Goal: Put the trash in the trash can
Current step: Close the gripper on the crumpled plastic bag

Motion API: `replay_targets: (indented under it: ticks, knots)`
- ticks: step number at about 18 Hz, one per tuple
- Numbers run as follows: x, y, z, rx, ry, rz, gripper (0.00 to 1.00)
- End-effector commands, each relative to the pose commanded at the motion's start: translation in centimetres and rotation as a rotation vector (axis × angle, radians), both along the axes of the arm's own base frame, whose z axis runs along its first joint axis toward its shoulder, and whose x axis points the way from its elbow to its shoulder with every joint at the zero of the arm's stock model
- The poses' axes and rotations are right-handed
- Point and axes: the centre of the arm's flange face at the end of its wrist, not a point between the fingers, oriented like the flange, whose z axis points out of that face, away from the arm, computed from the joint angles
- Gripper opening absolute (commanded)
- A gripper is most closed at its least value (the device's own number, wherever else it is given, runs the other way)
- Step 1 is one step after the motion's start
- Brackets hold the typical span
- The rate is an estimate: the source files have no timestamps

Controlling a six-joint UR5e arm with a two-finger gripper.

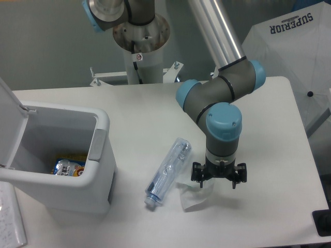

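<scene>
A long crushed clear bottle (pixel 168 172) with a bluish tint lies on the white table, cap end toward the front. To its right lies a crumpled clear wrapper (pixel 194 195). My gripper (pixel 218 181) is open and points down, low over the wrapper's right part, with its fingers on either side of it. It holds nothing. The white trash can (pixel 98 155) stands at the left with its lid (pixel 8 111) up.
A blue-and-yellow printed packet (pixel 67 166) lies inside the bin. A white fabric cover with "SUPERIOR" print (pixel 297 46) stands at the back right. The table's front edge (pixel 222 243) runs just below the wrapper.
</scene>
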Motion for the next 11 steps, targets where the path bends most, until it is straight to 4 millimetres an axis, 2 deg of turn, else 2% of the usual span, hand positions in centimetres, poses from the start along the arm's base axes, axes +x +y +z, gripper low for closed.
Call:
replay_targets:
  ticks: [4,11]
  knots:
    - [1.5,-0.3,-1.8,-0.025,-0.033,-0.009,1.0]
    - [1.9,-0.1,-2.1,-0.028,-0.037,-0.012,1.0]
